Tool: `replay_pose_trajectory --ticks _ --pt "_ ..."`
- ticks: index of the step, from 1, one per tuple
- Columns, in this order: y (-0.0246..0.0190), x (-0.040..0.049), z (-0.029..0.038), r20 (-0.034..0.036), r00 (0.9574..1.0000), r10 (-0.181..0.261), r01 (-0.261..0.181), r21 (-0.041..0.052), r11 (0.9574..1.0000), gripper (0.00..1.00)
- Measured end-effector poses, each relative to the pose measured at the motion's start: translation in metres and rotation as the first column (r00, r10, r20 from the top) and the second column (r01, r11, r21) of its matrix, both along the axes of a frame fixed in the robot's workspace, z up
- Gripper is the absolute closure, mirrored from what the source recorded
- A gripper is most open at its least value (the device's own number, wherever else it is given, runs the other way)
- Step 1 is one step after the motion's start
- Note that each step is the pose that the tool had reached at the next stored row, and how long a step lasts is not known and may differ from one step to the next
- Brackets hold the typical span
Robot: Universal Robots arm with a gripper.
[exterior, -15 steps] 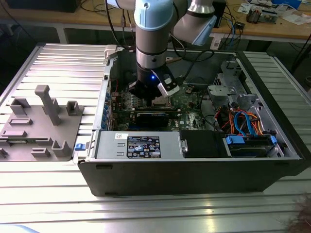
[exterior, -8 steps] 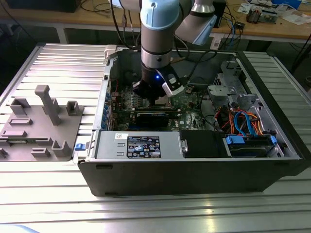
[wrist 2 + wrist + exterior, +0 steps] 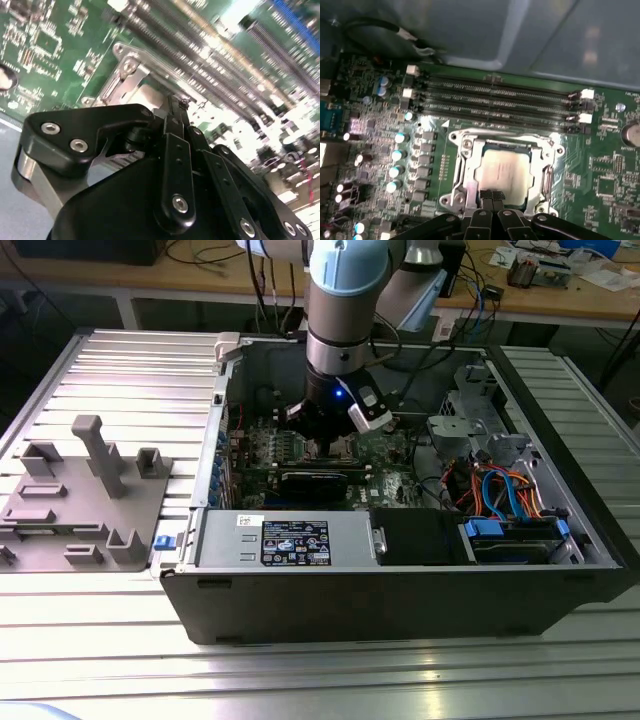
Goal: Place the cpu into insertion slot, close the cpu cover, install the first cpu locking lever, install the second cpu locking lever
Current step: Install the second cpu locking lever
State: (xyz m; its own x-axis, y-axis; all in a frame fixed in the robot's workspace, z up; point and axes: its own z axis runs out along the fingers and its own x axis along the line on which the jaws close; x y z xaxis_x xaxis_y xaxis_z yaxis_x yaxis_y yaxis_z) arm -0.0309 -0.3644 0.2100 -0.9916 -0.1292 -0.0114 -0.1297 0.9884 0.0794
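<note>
black gripper is sitting low over the square pale-rimmed insertion slot on the green motherboard, its fingers pinched together at the slot's near edge. dull silver square cpu is lying inside that slot, with the thin silvery cpu cover framing it.

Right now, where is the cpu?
In the first wrist view, the cpu sits in the insertion slot on the motherboard, framed by the cpu cover, beside the long memory slots, with the gripper at its edge.
</note>
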Motion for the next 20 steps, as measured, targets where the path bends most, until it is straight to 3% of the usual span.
replay_pose_trajectory --ticks 4,6,9,13,15,20 --pt "0.0126 0.0015 0.0 -0.0001 1.0 0.0 0.0 -0.0285 0.9996 0.89" --pt "0.0209 0.0051 0.0 -0.0013 1.0 0.0 0.0 -0.0473 0.9989 0.89" --pt "0.0267 0.0084 0.0 -0.0024 1.0 0.0 0.0 -0.0671 0.9977 0.89" --pt "0.0292 0.0119 0.0002 -0.0041 1.0 0.0 0.0 -0.0942 0.9955 0.89" --pt "0.0294 0.012 0.0016 -0.004 1.0 0.0 0.0 -0.1147 0.9934 0.89" --pt "0.0294 0.012 0.009 -0.0041 1.0 0.0 0.0 -0.1227 0.9924 0.89"
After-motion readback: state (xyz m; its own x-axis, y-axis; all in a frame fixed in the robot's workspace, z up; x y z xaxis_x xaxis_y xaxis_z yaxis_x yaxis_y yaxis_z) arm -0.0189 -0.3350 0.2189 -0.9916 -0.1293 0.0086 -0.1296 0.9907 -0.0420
